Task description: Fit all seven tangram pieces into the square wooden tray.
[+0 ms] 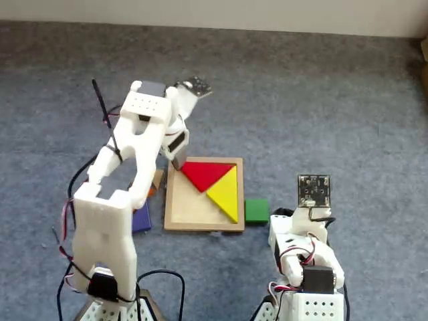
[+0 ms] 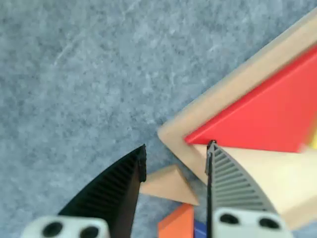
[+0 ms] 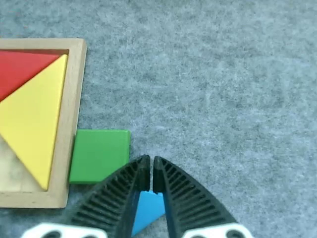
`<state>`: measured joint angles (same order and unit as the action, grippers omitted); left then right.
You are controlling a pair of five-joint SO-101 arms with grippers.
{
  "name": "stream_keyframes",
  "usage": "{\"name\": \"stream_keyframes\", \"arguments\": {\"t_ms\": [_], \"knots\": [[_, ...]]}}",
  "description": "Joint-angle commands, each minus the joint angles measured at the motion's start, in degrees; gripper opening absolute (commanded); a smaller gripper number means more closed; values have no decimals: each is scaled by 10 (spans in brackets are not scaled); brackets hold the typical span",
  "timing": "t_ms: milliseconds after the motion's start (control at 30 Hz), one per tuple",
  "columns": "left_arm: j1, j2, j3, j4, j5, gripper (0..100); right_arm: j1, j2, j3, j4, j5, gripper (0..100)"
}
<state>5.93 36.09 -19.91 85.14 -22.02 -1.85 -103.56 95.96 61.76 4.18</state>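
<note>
**A:** Left gripper [image 2: 177, 147] first: jaws wide apart, gripping nothing. The black finger [image 2: 119, 188] hangs over carpet and the grey finger [image 2: 228, 178] over the tray's inside. The corner of the square wooden tray [image 2: 237, 87] sits between the tips.

**B:** Right at that corner, the red triangle [image 2: 267, 116] is seated in the tray. Outside the rim, near the black finger, there's a plain wooden triangle [image 2: 168, 184], with an orange piece [image 2: 177, 224] just beside it.

**A:** In the high view the left arm [image 1: 134, 147] lies across that side and covers most of those loose pieces. A dark blue piece [image 1: 142, 219] pokes out beneath it.

**B:** Over to the right gripper [image 3: 151, 160]: fingertips almost touching, only a slit between them. A light-blue piece [image 3: 147, 208] shows in the gap nearer the base. Gripped or lying underneath, I can't tell.

**A:** Just ahead of it, the green square [image 3: 99, 154] sits tight against the tray's outer rim. Inside that rim, the yellow triangle [image 3: 29, 124] lies edge to edge with the red.

**B:** It's all on blue-grey carpet [image 3: 223, 74], with a pale wall strip [image 1: 267, 13] along the far edge.
</note>
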Motion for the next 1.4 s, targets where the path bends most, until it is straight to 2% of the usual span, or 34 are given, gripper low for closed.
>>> {"name": "stream_keyframes", "arguments": {"t_ms": [0,67,167,433,700,800,1000,1067,1167,1367], "knots": [[32,11,-22,-10,25,204,7,-3,52,-7,6,27],[46,9,-30,-8,28,204,7,-3,52,-7,6,27],[57,4,-64,38,29,203,7,-3,52,-7,6,27],[32,-82,-110,142,29,203,7,-3,52,-7,6,27],[-31,-213,5,149,23,204,7,-3,52,-7,6,27],[-60,-256,73,149,-11,204,7,-3,52,-7,6,27],[-116,-318,233,51,-30,208,7,-3,52,-7,6,27],[-127,-326,280,21,-56,231,7,-3,52,-7,6,27],[-132,-328,342,-10,-73,280,7,-3,52,-7,6,27],[-147,-327,422,-97,-73,284,7,-3,52,-7,6,27]]}}
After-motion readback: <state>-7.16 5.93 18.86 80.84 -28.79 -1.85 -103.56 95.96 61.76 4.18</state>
